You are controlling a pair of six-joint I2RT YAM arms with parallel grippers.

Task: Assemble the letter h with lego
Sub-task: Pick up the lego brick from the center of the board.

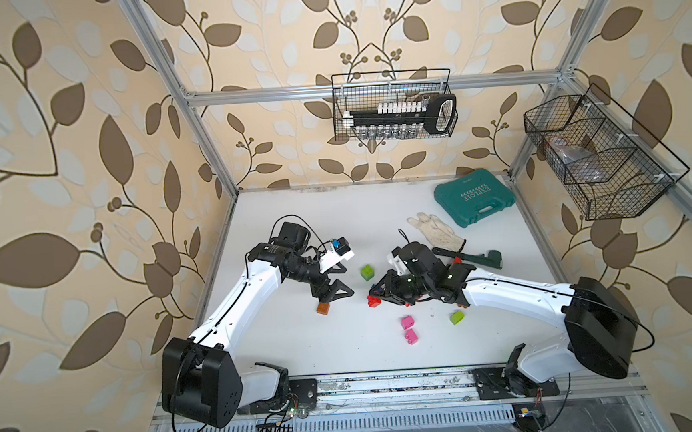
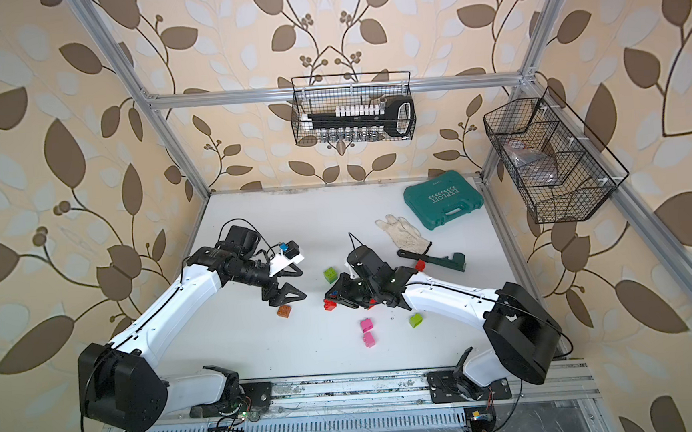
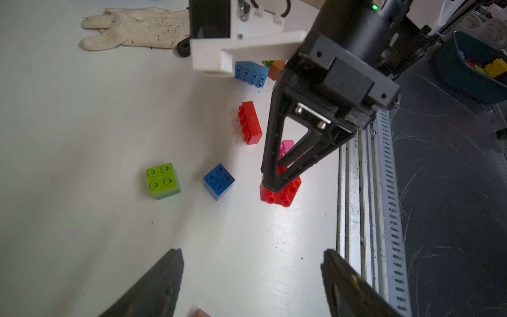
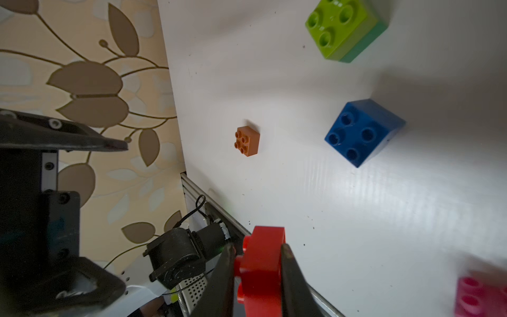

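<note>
right fingers clamped on red brick, studs sideways, low at worktop centre — judged grasp for starting h. left fingers spread, empty, poised near orange brick — likely moving in to take the red brick. blue brick loose nearby.

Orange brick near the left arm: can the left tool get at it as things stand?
Probably yes. The left tool is open and hangs close by the orange brick, with nothing between them; the right tool grips a red brick farther off.
</note>
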